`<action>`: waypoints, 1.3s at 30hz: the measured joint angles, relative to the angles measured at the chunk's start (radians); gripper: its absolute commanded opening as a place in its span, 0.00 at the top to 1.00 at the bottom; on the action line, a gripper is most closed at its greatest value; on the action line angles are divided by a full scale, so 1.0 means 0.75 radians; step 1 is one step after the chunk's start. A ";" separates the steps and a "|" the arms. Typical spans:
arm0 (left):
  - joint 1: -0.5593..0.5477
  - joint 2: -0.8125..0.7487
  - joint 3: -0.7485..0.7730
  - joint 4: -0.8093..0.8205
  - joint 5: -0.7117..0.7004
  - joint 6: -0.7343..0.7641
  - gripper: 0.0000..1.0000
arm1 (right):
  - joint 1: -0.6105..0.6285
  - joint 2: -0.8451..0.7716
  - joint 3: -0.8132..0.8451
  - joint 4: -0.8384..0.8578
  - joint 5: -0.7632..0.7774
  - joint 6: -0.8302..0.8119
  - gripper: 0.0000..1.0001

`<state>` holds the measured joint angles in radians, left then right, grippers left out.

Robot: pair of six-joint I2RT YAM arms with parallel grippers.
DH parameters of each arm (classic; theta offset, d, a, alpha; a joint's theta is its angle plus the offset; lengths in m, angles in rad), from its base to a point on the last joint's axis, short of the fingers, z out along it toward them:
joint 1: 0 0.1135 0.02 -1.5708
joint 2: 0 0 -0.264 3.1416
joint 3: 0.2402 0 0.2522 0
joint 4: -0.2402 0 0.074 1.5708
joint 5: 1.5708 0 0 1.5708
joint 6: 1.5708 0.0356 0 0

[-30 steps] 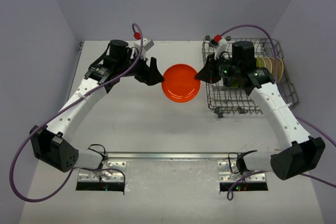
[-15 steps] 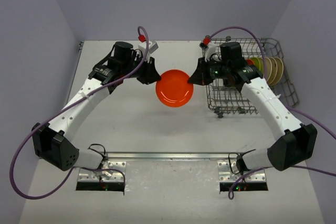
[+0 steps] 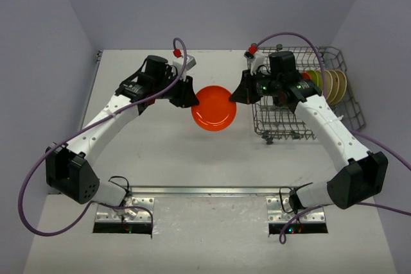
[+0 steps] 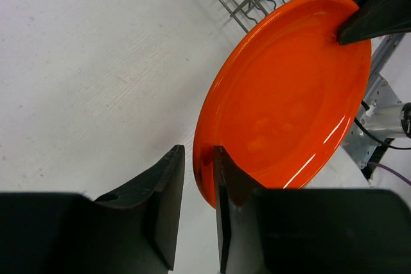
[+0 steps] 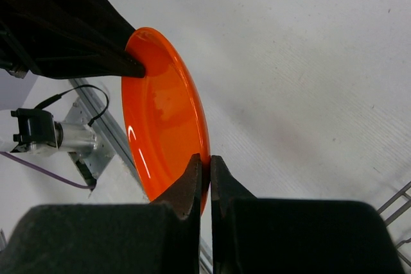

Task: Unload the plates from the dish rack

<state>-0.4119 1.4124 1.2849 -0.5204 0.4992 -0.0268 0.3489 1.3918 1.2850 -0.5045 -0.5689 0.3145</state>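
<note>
L gripper (image 4: pixel 199 153): jaws a little apart, straddling the left rim of the orange plate (image 3: pixel 215 110). In the L wrist view the rim sits in the slot against one finger (image 4: pixel 228 187), with a sliver of white table showing between the rim and the other finger, so it's around the rim, not clamped.

R gripper (image 5: pixel 205 160): jaws together, pinched tight on the opposite (right) rim, fingers flat on both faces. The plate hangs from that grip.

The plate spans the gap betw. the two grippers, mid-table toward the far side, face up to the overhead cam and slightly tilted. Its shadow shows on the table (image 3: pixel 160 158) just under its near edge. It is outside the rack (image 3: pixel 282 134), just left of the rack's left wall.

The rack sits at far right, w/ the R arm reaching across its left half. In its right end, standing on edge betw. the tines: a green plate (image 3: pixel 316 76) and, just right of it, tan plates (image 3: pixel 335 85), packed close together. Exact count of the tan ones is hard to tell from overhead.
</note>
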 measured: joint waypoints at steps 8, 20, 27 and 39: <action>0.002 -0.001 -0.011 0.006 0.085 -0.011 1.00 | -0.003 0.000 0.000 -0.003 0.026 -0.007 0.26; 0.556 0.370 0.258 -0.170 0.102 0.028 1.00 | -0.019 -0.080 -0.028 0.023 0.240 -0.037 0.01; 0.954 0.768 0.594 -0.171 0.019 0.024 1.00 | -0.042 -0.112 -0.090 0.027 0.306 -0.066 0.01; 0.968 1.175 0.867 -0.141 -0.182 -0.044 1.00 | -0.122 -0.109 -0.098 0.023 0.338 -0.078 0.01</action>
<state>0.3141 2.2934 1.9349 -0.6260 0.3624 -0.0600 0.2575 1.3098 1.2118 -0.4869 -0.3157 0.2561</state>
